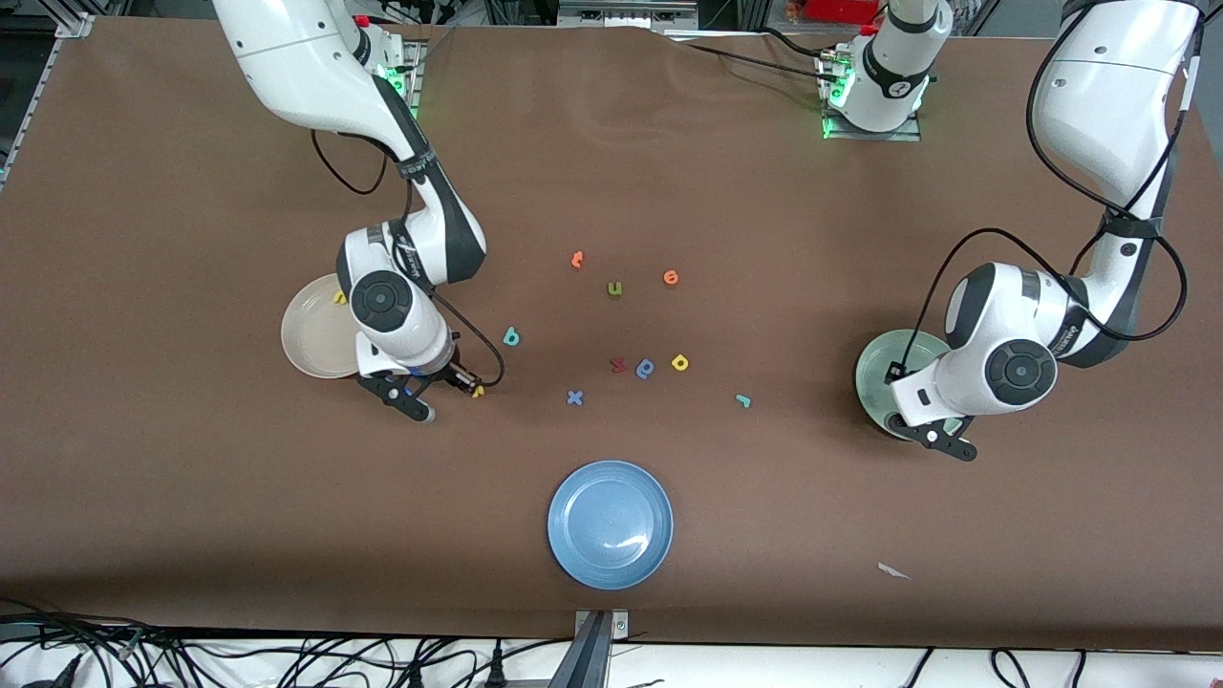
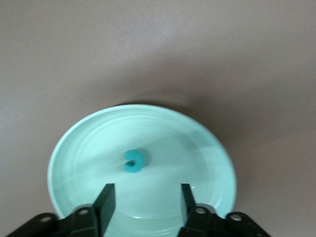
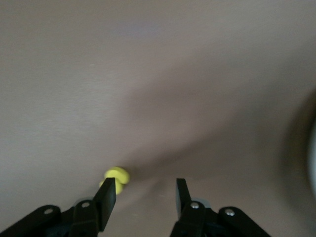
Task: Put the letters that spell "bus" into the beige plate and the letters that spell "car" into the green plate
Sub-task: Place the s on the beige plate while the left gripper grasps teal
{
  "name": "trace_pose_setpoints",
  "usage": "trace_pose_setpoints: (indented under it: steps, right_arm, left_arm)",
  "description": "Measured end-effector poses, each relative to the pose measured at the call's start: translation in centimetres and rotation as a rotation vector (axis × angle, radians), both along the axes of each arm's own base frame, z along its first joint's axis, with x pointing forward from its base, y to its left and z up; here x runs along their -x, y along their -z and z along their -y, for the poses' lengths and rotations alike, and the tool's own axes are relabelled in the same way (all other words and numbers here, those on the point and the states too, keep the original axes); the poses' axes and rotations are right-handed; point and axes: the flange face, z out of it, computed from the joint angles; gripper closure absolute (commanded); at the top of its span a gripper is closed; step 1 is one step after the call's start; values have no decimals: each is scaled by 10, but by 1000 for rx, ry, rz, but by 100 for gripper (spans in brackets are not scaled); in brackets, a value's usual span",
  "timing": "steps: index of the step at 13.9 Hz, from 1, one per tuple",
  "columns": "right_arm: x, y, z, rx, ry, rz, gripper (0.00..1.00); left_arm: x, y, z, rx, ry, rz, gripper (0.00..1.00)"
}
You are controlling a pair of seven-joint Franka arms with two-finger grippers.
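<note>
The beige plate (image 1: pixel 308 336) lies toward the right arm's end, with a small yellow letter (image 1: pixel 339 297) in it. My right gripper (image 1: pixel 445 396) (image 3: pixel 145 195) is low over the table beside that plate and open. Another yellow letter (image 1: pixel 478 390) (image 3: pixel 117 175) lies at the tip of one finger (image 3: pixel 107 195), not between the two. The teal "b" (image 1: pixel 512 335) lies on the table close by. My left gripper (image 1: pixel 941 438) (image 2: pixel 145 197) hangs open over the green plate (image 1: pixel 874 368) (image 2: pixel 197 148), where the teal "c" (image 2: pixel 133 161) lies loose. The yellow-orange "a" (image 1: pixel 679 362) and teal "r" (image 1: pixel 742 400) lie mid-table.
Mid-table lie an olive "u" (image 1: pixel 614 289), two orange letters (image 1: pixel 577 259) (image 1: pixel 671 277), a dark red letter (image 1: pixel 618 364), a blue rounded letter (image 1: pixel 646 368) and a blue "x" (image 1: pixel 574 397). A blue plate (image 1: pixel 610 524) stands nearest the front camera. A paper scrap (image 1: pixel 893 571) lies near the front edge.
</note>
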Motion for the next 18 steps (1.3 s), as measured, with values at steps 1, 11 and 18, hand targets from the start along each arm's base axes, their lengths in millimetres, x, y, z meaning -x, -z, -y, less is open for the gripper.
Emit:
trace_pose_setpoints:
  steps: [1,11,18]
  right_arm:
    - [-1,5,-4,-14,4,12,43]
    - [-1,22,-14,-28,-1,26,82]
    - [-4,14,-13,-21,2,15,91]
  left_arm:
    - [-1,-3,9,28,-88,5,0]
    - [-1,4,178,129,-861,64,2]
    - [12,44,227,125,-1101,88,16]
